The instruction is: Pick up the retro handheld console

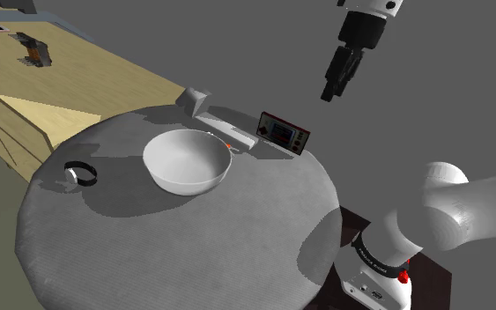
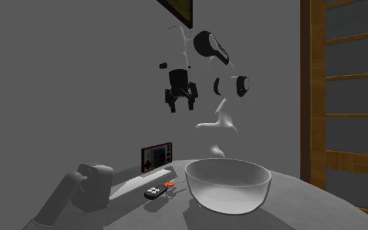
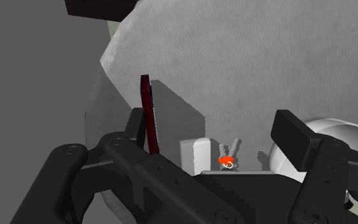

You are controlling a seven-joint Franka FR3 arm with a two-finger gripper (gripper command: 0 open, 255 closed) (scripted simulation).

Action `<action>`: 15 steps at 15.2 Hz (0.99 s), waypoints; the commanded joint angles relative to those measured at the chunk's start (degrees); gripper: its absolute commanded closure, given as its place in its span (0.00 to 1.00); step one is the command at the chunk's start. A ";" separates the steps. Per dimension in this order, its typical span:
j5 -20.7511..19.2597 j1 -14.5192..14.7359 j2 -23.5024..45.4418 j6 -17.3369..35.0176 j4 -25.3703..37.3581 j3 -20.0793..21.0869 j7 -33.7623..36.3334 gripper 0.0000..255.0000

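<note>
End effector [image 1: 329, 91] spread and empty, hanging well above the retro handheld console [image 1: 283, 133]. The console stands on edge at the table [image 1: 193, 238] rim, past the white bowl [image 1: 187, 160]. I judge it light, rigid, thin and tippy. I'd pinch across its flat faces near the top edge.

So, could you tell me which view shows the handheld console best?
The shoulder view: the console stands upright, its screen side plain. The second exterior view shows that face smaller; the wrist view catches it edge-on.

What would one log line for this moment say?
phase: pre-grasp | jaws: open, empty, high above round table | retro handheld console: upright near table edge, untouched
</note>
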 commanded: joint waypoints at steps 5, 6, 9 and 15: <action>-1.71 0.00 3.29 8.49 -4.44 0.28 -2.42 0.00; -2.13 -0.02 4.34 10.65 -5.36 0.35 -2.97 0.00; -3.40 -0.13 7.98 17.20 -7.63 0.52 -4.48 0.00; -5.19 -0.44 14.18 26.83 -10.16 0.77 -6.17 0.00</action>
